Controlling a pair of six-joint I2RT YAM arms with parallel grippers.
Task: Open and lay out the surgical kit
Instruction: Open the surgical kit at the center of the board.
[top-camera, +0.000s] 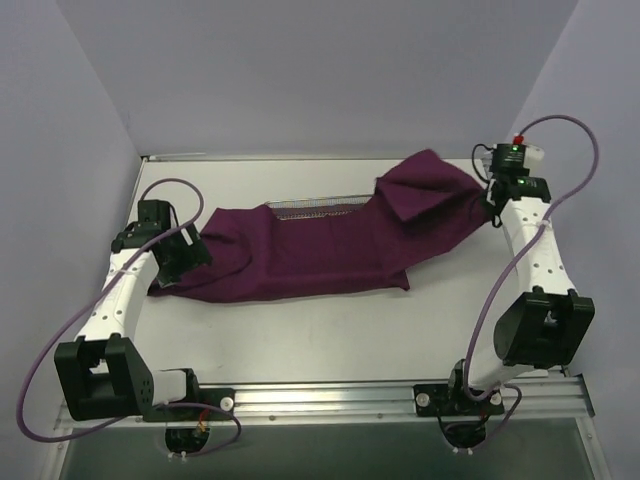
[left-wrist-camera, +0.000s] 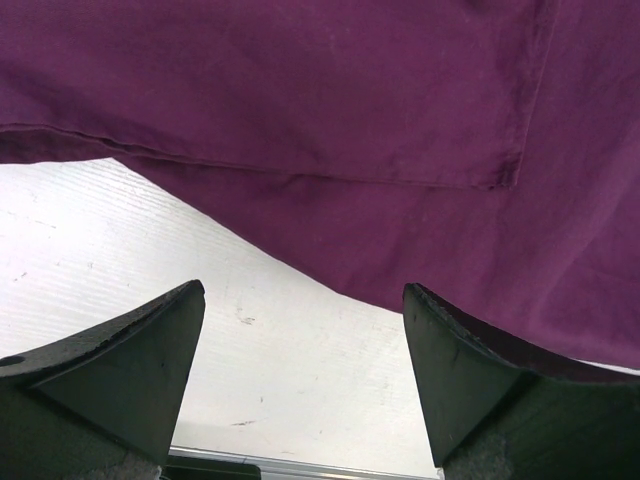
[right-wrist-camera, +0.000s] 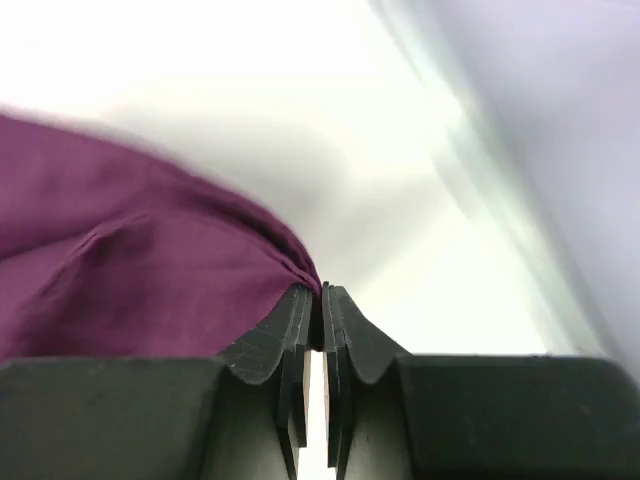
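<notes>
Walls: pale lavender panels (top-camera: 90, 110) close in the left, far and right sides of the tabletop.
Tabletop: white table (top-camera: 300, 340), matte, with fine ridges and small dark scuffs in the left wrist view; a silver rail (top-camera: 320, 398) runs along its near edge.
Open room: the near half of the tabletop is bare from left edge to right edge; a narrower bare strip lies along the far edge, toward the far left corner.
Cloth: dark purple cloth wrap (top-camera: 320, 250), soft and matte with a stitched hem, spread in a long band from near the left edge to the far right corner, where it bunches into raised folds.
Tray: silver wire-mesh tray (top-camera: 315, 208), only its far rim showing, a straight gridded strip above the cloth's far edge near the middle; cloth covers the rest.
Left gripper: left gripper (top-camera: 192, 252) (left-wrist-camera: 300, 300) at the cloth's left end, black wedge fingers spread wide, bare table between them, cloth hem just beyond.
Right gripper: right gripper (top-camera: 495, 207) (right-wrist-camera: 321, 292) by the far right corner, fingers pressed together; in that blurred view they appear to pinch the cloth's edge at their tips.
</notes>
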